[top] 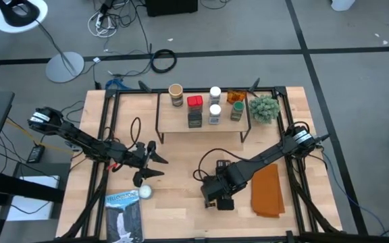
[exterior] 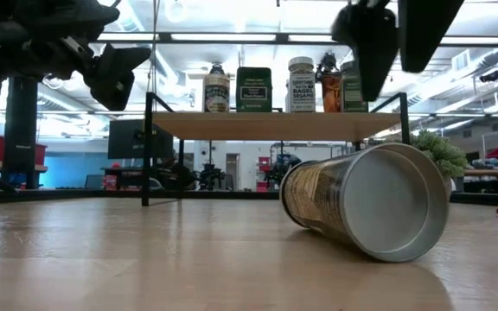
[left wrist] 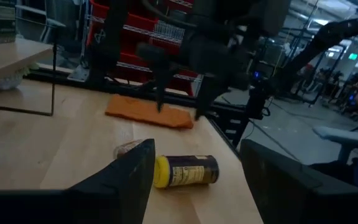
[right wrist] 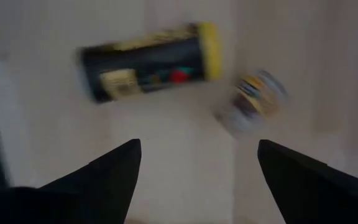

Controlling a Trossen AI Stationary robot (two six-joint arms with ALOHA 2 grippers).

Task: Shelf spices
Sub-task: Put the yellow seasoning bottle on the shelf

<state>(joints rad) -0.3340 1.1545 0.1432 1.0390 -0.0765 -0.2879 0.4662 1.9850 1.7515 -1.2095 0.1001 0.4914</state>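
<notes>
The light wood tabletop [top: 181, 152] sits on a grey floor with black tape lines and loose cables. The shelf [top: 201, 120] stands toward twelve o'clock, carrying seven spices: a tan-lidded jar [top: 175, 94], a red tin [top: 194, 102], a dark tin [top: 194, 119], two white-lidded jars [top: 215, 93], an orange jar and a green-lidded jar [top: 237, 111]. A small plant [top: 265, 108] stands at its three o'clock. An orange cloth [top: 269, 191] lies toward four o'clock, a blue-and-white booklet [top: 123, 216] toward seven o'clock.

The right claw [right wrist: 197, 155] hangs with its fingers spread wide, holding nothing, over a fallen yellow-lidded jar [right wrist: 151, 59] and a small blurred jar [right wrist: 253, 102]. The left claw [left wrist: 194, 168] hovers around eight o'clock, fingers parted and empty. Shelving and red bins fill the room behind.
</notes>
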